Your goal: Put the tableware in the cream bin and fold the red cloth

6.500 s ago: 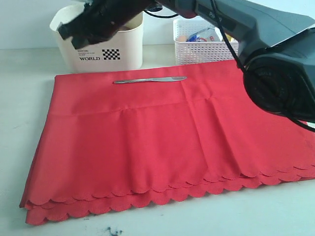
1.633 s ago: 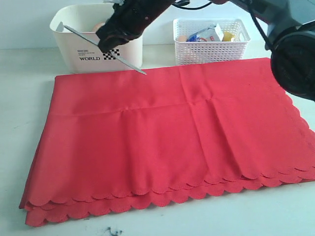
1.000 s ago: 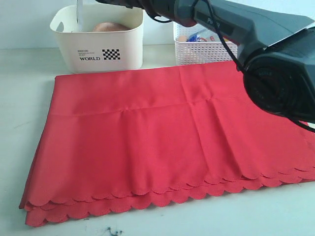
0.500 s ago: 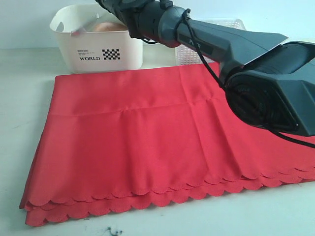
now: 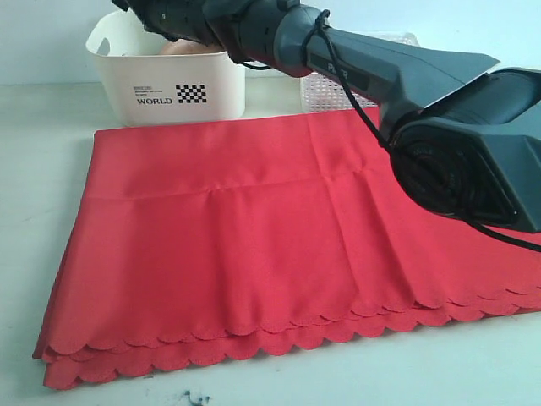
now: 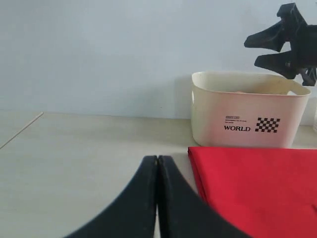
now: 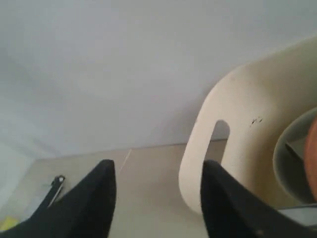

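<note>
Right claw, exterior view: the right claw [image 5: 156,15] hangs above the cream bin [image 5: 169,85] at the far left. It is dark and cut off by the picture's top edge, so how its jaws stand cannot be told from here.
Cream bin, exterior view: it stands on the table [image 5: 34,169], just behind the far edge of the red cloth [image 5: 254,237], with its "WORLD" text facing the camera. The claw hides most of its contents. Only a pinkish-brown patch [image 5: 182,48] shows, and I cannot tell what it is.
Red cloth, exterior view: it lies flat, with two scalloped layers stacked along its near edge. The arm [image 5: 423,85] covers its far right part.
White lattice basket, exterior view: only a strip of the white lattice basket [image 5: 325,89] shows behind the arm.
Left claw, left wrist view: the fingers of the left claw [image 6: 157,161] are pressed together with nothing between them, high over the bare table.
Bin and cloth, left wrist view: the bin [image 6: 242,114] is well ahead, with the cloth's corner [image 6: 257,188] in front of it.
Right claw, left wrist view: it sits above the bin's far rim [image 6: 251,52] with its fingers spread. It is partly cut off.
Right claw, right wrist view: the two dark fingers stand apart [image 7: 157,168], gripping nothing.
Bin, right wrist view: the rounded corner and handle cutout [image 7: 220,131] are close.
Bin's inside, right wrist view: a grey curved rim [image 7: 283,163] is cut off by the frame and cannot be identified.
</note>
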Tool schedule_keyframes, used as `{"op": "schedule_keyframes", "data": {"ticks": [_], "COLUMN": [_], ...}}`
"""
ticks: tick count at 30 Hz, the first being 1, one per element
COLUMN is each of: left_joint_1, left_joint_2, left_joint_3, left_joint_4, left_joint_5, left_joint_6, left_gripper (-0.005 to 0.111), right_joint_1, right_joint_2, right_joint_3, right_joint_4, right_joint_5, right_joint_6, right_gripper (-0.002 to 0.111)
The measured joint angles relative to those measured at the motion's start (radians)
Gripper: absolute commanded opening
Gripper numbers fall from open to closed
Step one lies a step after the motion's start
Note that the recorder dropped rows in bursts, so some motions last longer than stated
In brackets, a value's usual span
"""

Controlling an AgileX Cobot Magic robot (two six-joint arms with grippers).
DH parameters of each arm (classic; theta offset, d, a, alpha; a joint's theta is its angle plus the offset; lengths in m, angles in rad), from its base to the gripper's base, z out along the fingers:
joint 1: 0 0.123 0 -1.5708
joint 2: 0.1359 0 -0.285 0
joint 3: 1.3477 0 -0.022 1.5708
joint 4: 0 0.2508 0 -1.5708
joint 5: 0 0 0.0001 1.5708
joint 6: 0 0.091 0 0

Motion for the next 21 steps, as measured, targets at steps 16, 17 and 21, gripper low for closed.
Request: {"op": "schedule_keyframes", "data": {"ticks": [16, 17, 21], "left_joint_1": [0.0, 0.0, 0.0], "left_joint_2": [0.0, 0.0, 0.0], "left_joint_3": [0.0, 0.0, 0.0], "left_joint_4": [0.0, 0.0, 0.0], "left_joint_5": [0.0, 0.0, 0.0], "left_joint_6": [0.0, 0.0, 0.0], "left_gripper": [0.002, 0.002, 0.002], "right_joint_1": [0.0, 0.0, 0.0], "right_joint_2": [-0.004, -0.004, -0.016], "right_joint_3": [0.0, 0.0, 0.0], "right_joint_4": [-0.246, -0.251, -0.266], "right_joint_5": [0.489, 0.508, 0.575], "right_joint_6": [-0.002, -0.002, -0.004], "right_gripper": [0.0, 0.0, 0.0]}}
